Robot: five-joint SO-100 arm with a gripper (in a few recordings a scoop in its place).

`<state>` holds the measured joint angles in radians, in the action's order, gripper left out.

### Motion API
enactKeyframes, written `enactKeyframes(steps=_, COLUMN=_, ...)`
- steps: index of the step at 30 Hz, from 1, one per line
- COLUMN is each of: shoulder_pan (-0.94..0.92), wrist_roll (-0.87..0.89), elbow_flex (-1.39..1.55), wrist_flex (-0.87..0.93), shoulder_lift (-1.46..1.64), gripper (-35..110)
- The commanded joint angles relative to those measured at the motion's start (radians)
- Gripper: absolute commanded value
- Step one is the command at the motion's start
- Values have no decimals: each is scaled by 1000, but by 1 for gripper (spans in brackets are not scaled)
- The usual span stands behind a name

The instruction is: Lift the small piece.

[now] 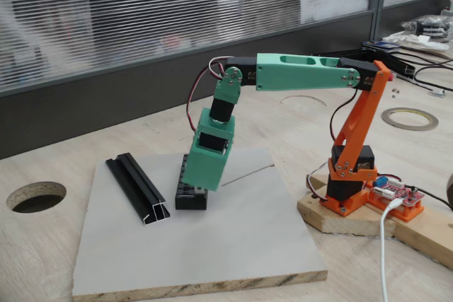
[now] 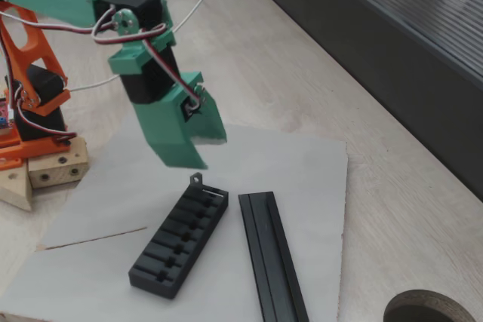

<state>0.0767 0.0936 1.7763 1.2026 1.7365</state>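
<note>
Nearest the lens in a fixed view, the long black channel rail (image 2: 273,258) runs down to the bottom edge of the frame, with the ribbed black block (image 2: 179,238) lying just beside it on the grey board (image 2: 302,164). At the upper end of that block stands the small piece (image 2: 197,179), a tiny tab with a hole, upright and touching the block's end; whether it rests on the block or against it cannot be settled. Judged by its size and thinness, it should be very light, stiff and slippery, liable to tip or skid under a glancing touch. The best hold appears to be across its flat faces near the top, with the pinch kept shallow so the fingers do not foul the block. The green gripper (image 2: 198,147) hangs above and slightly upper left of the tab, apart from it, fingers pointing down toward the board. The fingers appear spread apart with nothing between them. In both fixed views the arm reaches out level from its orange base (image 1: 352,175), then bends sharply down at the wrist, so the gripper (image 1: 205,186) comes nearly vertical over the block's end.
</note>
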Motion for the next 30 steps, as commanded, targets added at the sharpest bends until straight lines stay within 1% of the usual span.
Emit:
enactKeyframes(steps=1, shoulder_pan=-52, wrist_roll=-6, elbow_flex=-5, wrist_flex=-21, shoulder_lift=14, gripper=44)
enactKeyframes(steps=4, shoulder_pan=-77, wrist_roll=-17, elbow_flex=-3, wrist_flex=-21, shoulder_lift=14, gripper=44)
enactKeyframes(steps=9, shoulder_pan=-67, wrist_roll=-120, elbow_flex=-3, wrist_flex=-21, shoulder_lift=11, gripper=44)
enactKeyframes(steps=11, shoulder_pan=-66, wrist_roll=-135, elbow_flex=-3, wrist_flex=-21, shoulder_lift=-28, gripper=44)
enactKeyframes(steps=18, shoulder_pan=-63, wrist_roll=-133, elbow_flex=-5, wrist_flex=-26, shoulder_lift=-86, gripper=44)
enactKeyframes(steps=26, shoulder_pan=-63, wrist_roll=-124, elbow_flex=-5, wrist_flex=-129, shoulder_lift=-87, gripper=44)
enactKeyframes(steps=30, shoulder_pan=-63, wrist_roll=-124, elbow_flex=3, wrist_flex=-133, shoulder_lift=-87, gripper=44)
